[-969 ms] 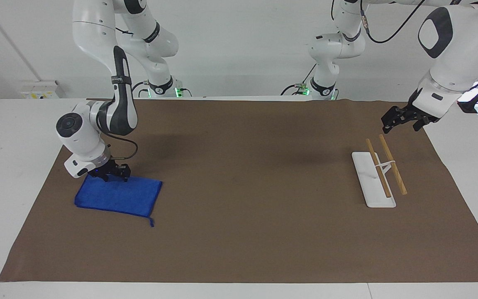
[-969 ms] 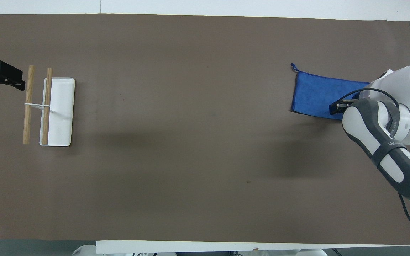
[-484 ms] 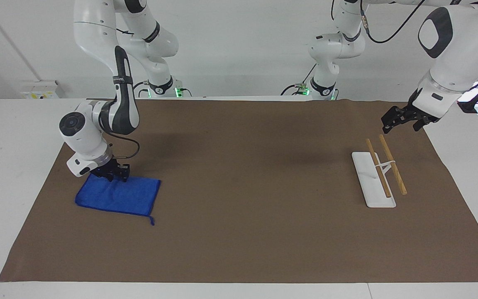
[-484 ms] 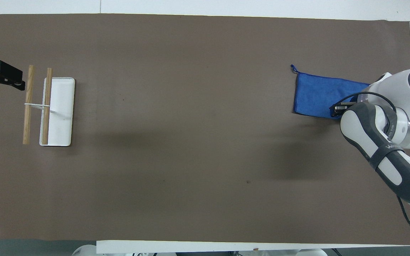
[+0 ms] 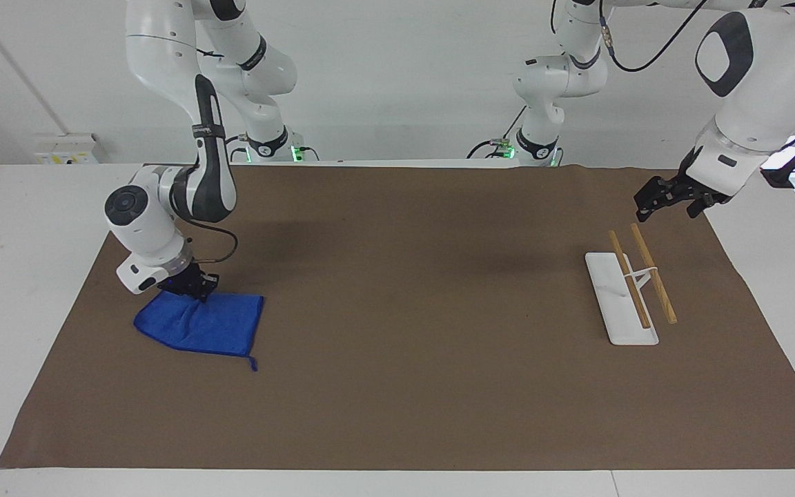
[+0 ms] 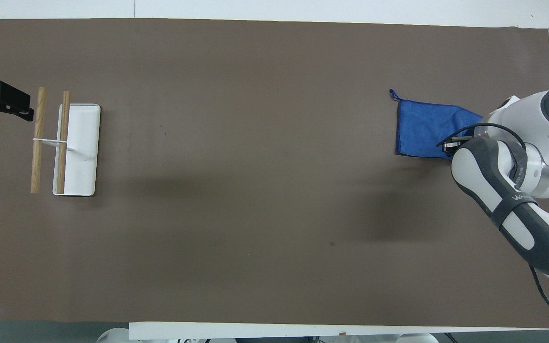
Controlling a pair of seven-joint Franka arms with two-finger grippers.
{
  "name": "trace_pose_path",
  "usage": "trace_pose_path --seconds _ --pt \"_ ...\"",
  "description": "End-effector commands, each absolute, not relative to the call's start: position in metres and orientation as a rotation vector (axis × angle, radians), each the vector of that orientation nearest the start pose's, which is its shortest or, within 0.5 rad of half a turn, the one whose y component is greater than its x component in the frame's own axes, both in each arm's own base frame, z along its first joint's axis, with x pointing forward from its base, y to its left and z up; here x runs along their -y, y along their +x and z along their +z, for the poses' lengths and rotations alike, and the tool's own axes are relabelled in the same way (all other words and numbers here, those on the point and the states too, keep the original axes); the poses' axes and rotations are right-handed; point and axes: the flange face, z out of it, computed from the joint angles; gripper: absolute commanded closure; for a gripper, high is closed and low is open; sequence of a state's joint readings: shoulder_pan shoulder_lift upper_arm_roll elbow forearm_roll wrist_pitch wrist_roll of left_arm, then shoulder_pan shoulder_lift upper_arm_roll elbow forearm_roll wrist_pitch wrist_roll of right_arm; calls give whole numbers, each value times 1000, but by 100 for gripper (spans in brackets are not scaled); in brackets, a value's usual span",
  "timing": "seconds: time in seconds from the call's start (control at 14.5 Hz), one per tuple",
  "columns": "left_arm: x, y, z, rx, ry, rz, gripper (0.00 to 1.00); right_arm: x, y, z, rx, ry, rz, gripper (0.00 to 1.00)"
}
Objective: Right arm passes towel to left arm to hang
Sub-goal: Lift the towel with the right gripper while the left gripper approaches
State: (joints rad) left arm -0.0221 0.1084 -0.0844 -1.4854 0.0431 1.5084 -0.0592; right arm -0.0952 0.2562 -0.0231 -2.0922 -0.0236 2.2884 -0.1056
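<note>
So the right hand (image 5: 194,288) is clamped shut on the towel's (image 5: 205,324) robot-side edge, pulling it up into a peak; the rest spreads out at the hand's 5 o'clock on the bench (image 5: 397,386). Left hand (image 5: 653,200) hovers by the rack (image 5: 624,304), its fingers wide open. Arm lettering's unreadable.

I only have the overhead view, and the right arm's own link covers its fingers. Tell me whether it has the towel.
Observer: The facing view shows the right gripper shut on the towel at its edge nearer the robots, and that edge is raised off the mat.
Operator: Report the rest of the cloth.
Observer: The edge with the loop tag lies on the mat.
Operator: Give me the left gripper's height.
Observer: The left gripper hangs in the air, clear of the rack. That arm waits.
</note>
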Motion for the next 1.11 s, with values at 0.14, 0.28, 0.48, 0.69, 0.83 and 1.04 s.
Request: trace_pose_path --seconds 0.14,0.28,0.48,0.69,0.83,1.04 --pt "59 560 595 -46 -3065 213 0 13 608 392 18 -3054 174 100" --pt "84 553 594 124 -3049 203 0 -7 614 422 -113 -2928 185 100" --pt "135 548 589 601 -2985 104 0 -57 612 449 -335 -2735 197 100" --pt "199 526 573 920 -2954 -55 0 -113 606 463 -487 -2525 279 100" --pt "225 526 570 1104 -2937 -123 0 -150 598 474 -552 -2403 345 100" --pt "264 535 554 1281 -2942 -195 0 -200 583 486 -575 -2341 416 100"
